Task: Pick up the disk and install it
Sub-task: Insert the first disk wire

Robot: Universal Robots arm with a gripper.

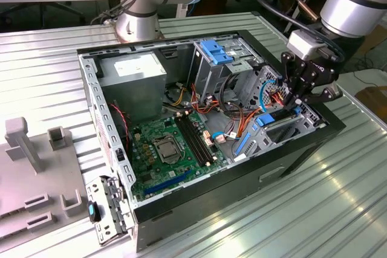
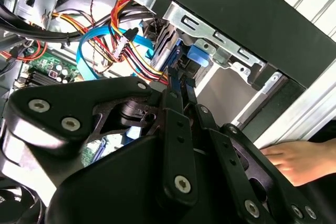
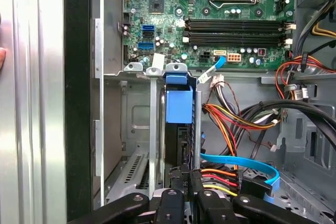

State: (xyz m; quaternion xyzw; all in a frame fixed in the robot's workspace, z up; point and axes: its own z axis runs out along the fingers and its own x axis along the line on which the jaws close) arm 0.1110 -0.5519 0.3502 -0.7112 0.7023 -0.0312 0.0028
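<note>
The disk (image 3: 178, 106), dark grey in its bright blue carrier, stands on edge in a slot of the metal drive bay (image 3: 136, 129) at the case's front corner. In both wrist views my gripper (image 3: 185, 179) has its two black fingers (image 2: 173, 90) pressed close together on the disk's (image 2: 176, 53) near end. The exterior view shows the gripper (image 1: 294, 102) reaching down into the open computer case (image 1: 97, 107) at that view's right. The blue carrier (image 1: 270, 118) lies just below it in the bay.
Bundles of red, yellow and blue cables (image 3: 231, 166) run beside the bay. The motherboard (image 1: 169, 149), power supply (image 1: 133, 83) and a cage with a light-blue latch (image 1: 214, 52) fill the case. A person's hand (image 2: 299, 161) rests outside the case wall. Grey fixtures (image 1: 36, 149) sit at the exterior view's left.
</note>
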